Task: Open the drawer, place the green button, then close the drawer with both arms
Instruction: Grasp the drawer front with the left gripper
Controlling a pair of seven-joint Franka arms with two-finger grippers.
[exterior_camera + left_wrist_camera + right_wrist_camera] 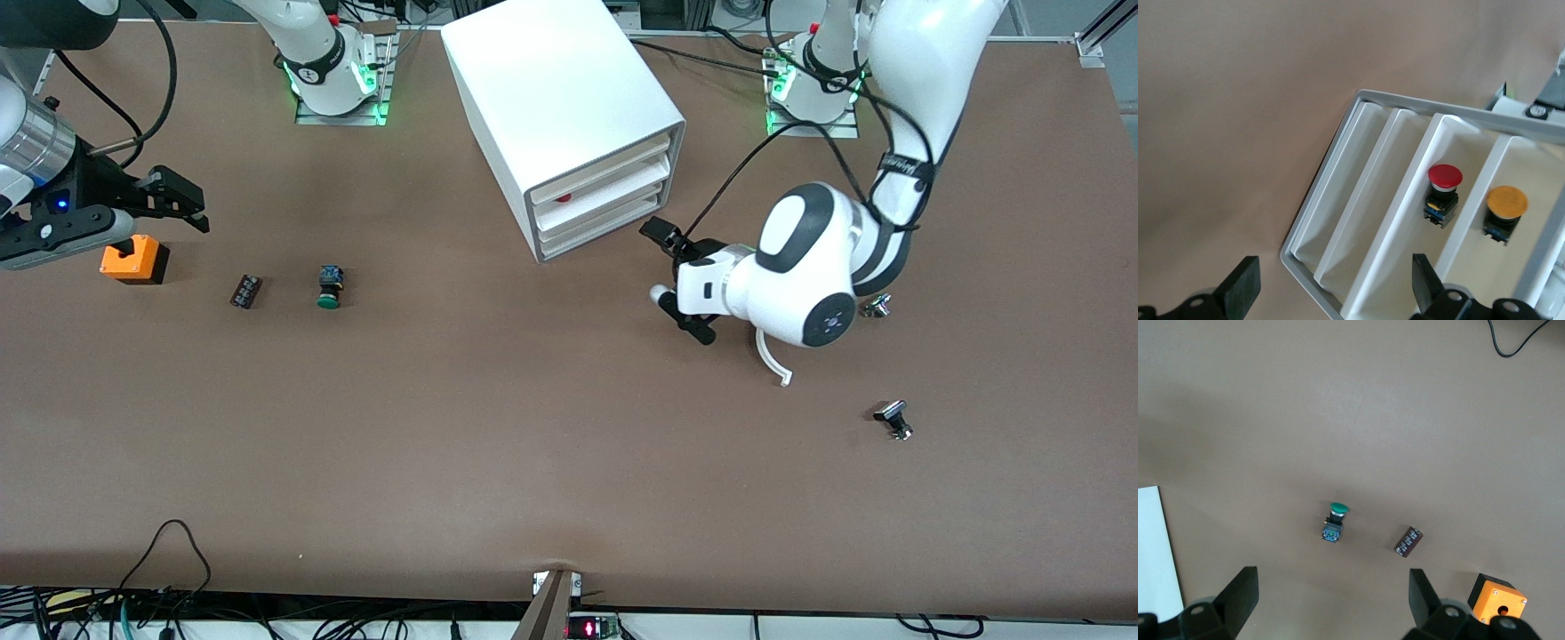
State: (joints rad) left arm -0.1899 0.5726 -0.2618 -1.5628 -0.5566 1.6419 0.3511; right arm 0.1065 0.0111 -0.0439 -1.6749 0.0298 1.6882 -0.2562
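The cabinet [569, 116] stands with its bottom drawer [597, 228] seemingly not yet pulled out, the left gripper [677, 280] hovers with jaws spread in front of it, and the right gripper [169, 204], jaws spread and empty, hangs over the orange cube [135, 260]. The button [331, 286] lies untouched on the counter [498, 462] toward the right arm's end, so opening, placing and closing all remain. No readable writing shows.

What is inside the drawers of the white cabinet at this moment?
The left wrist view shows a red-capped button in one drawer and a yellow-capped button in the next. The bottom drawer is shut and shows nothing inside. The green button lies on the table.
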